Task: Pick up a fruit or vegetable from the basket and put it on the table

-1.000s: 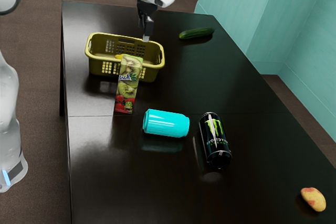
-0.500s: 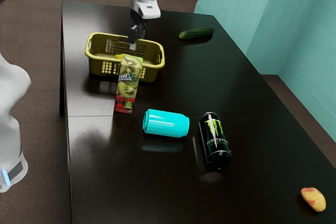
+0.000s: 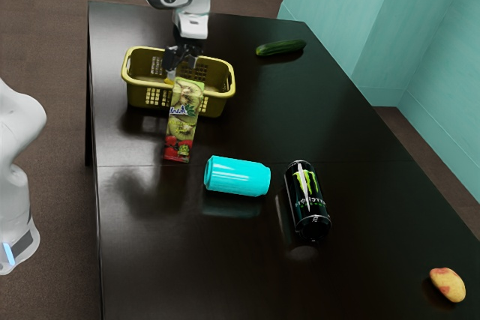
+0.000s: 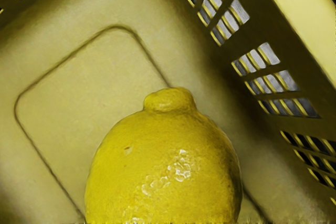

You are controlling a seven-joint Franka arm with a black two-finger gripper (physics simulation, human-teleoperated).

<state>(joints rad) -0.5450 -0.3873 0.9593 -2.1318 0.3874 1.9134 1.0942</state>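
My gripper (image 3: 182, 71) points down into the yellow basket (image 3: 133, 94) in the exterior view, its fingers apart. A bit of the yellow lemon (image 3: 169, 81) shows low beside one fingertip, partly behind the juice carton and basket wall. Seen from the wrist, the lemon (image 4: 165, 166) is large and close under my hand, its knobbed end visible, lying on the floor of the basket (image 4: 79, 72). Contact between fingers and lemon cannot be made out.
A juice carton (image 3: 181, 127) leans against the basket's near side. Nearer the camera lie a cyan can (image 3: 238, 176) and a black can (image 3: 307, 200). A cucumber (image 3: 280, 48) is beyond the basket; a peach-coloured fruit (image 3: 448, 285) sits at lower right on the table (image 3: 172, 260).
My gripper has moved toward the exterior view's left and lower, from the basket's far rim to inside it, and my hand has turned. The basket, carton and cans have stayed put.
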